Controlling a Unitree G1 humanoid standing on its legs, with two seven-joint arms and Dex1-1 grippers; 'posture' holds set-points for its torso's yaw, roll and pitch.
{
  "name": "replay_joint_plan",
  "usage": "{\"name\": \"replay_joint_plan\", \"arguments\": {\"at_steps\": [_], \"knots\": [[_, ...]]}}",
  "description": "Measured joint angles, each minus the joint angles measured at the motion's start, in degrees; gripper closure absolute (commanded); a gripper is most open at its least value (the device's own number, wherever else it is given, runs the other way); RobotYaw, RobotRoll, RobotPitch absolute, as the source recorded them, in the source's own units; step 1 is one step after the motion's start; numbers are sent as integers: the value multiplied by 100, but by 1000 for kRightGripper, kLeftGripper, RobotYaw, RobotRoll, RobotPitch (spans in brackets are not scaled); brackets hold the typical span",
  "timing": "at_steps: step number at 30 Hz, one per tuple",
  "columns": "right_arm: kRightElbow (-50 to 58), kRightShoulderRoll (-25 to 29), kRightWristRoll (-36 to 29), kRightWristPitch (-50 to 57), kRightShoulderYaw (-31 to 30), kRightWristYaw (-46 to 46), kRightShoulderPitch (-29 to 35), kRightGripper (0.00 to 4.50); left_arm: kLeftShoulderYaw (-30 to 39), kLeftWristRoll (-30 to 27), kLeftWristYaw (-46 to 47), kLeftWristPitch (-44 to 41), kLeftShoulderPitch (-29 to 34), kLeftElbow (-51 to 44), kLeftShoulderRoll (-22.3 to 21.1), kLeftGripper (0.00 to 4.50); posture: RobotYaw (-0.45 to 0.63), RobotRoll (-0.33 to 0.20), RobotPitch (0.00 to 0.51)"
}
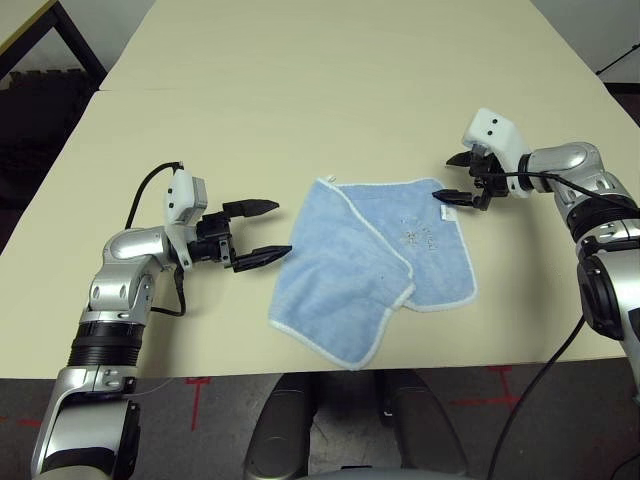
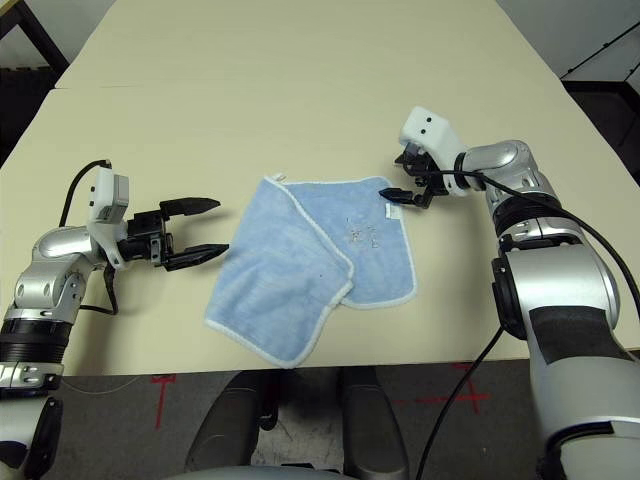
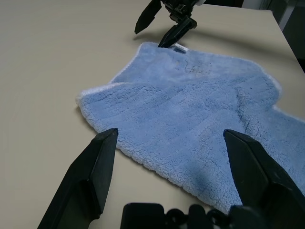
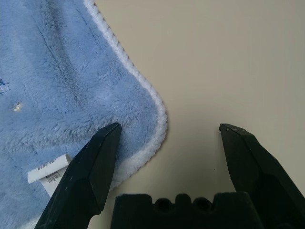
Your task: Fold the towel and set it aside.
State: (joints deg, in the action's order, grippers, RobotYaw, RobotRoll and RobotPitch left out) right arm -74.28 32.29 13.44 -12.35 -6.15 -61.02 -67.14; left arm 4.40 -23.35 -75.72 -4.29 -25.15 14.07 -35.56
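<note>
1. One towel (image 1: 375, 275), two grippers, one table (image 1: 300, 90); that's the full count, nothing else on the surface.
2. Left gripper (image 1: 268, 233): jaws wide apart, holding nothing. You've got it hanging level, just beside the towel's left edge, fingers pointing at the cloth. Its wrist view shows both fingers straddling the near edge without touching it.
3. Towel: lies near the table's front edge, between the two grippers. It's partly folded. A flap sits diagonally over the left part, its white edging running across the middle, and the right part lies single with the faint motif (image 1: 412, 237) showing. The lower left corner sticks out toward the front edge, so the fold looks skewed.
4. Right gripper (image 1: 451, 177): jaws apart, empty. It sits at the towel's far right corner, and the lower finger (image 4: 93, 167) rests on or just over the cloth by the white tag (image 4: 47, 172). I can't tell which.
5. Step in hand, as I read it: one fold is laid, with both grippers free of the cloth.
6. Next move calls for a fresh pinch. You'd close on an edge or corner and carry it over to square up the fold. Setting aside is not yet done.
</note>
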Motion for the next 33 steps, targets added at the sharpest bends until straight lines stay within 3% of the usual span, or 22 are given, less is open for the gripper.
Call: {"name": "replay_joint_plan", "arguments": {"at_steps": [3,13,21,33], "knots": [[-7,-66,20,10,-1,69,0,740,0,0,9,-9,4,-6,0,0,181,0,245],[-10,-147,30,115,-30,75,-1,4472,0,-2,44,-32,71,-30,0,0,181,0,243],[-10,-106,-101,168,64,-155,-59,4472,-1,-2,49,-34,71,-30,-1,0,178,0,240],[223,39,-1179,15,999,-884,-118,4472,-103,0,51,-26,68,9,9,0,150,0,226]]}}
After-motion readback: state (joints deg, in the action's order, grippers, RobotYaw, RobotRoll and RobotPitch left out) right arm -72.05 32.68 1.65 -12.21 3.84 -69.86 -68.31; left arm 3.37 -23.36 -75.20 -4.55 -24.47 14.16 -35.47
